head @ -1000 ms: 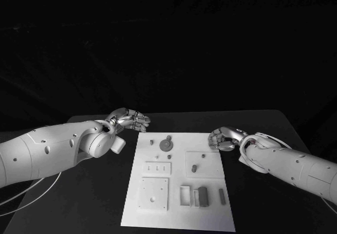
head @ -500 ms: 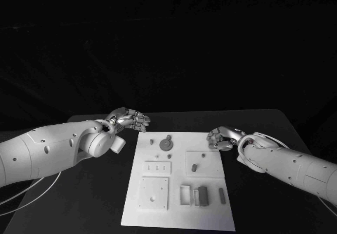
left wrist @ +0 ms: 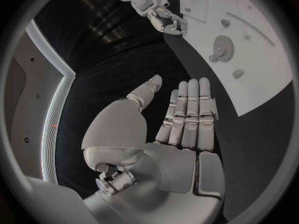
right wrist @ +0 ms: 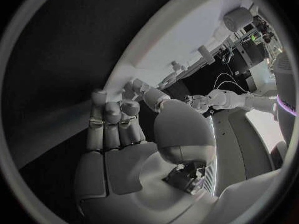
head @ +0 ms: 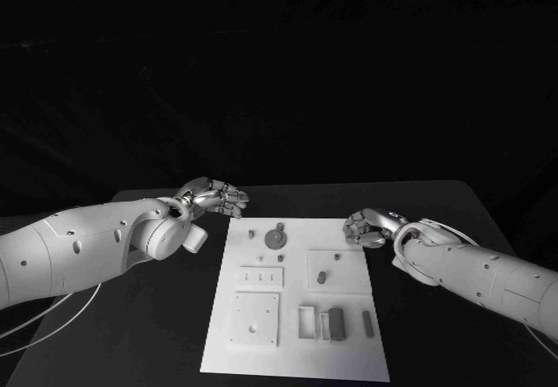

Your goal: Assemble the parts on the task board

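The white task board (head: 297, 355) lies in the middle of the black table. On it are a round gear (head: 276, 238), a grey oblong part (head: 321, 277), a dark block (head: 336, 322) beside a frame, and a thin strip (head: 368, 322). My left hand (head: 215, 198) hovers off the board's far left corner. The left wrist view shows the left hand (left wrist: 187, 119) with straight fingers, thumb apart, holding nothing, and the gear (left wrist: 222, 46) beyond it. My right hand (head: 370, 227) is at the board's far right edge. In the right wrist view the right hand (right wrist: 115, 129) is empty, fingertips slightly bent.
A raised square plate (head: 255, 319) and a slotted plate (head: 262, 277) sit on the board's left side. Small pegs (head: 251, 235) stand near the gear. Bare black table (head: 139, 322) flanks the board on both sides. White cables (head: 35, 326) trail at the left.
The right hand has crept slightly farther along the board's right edge. The left hand and the parts have stayed put.
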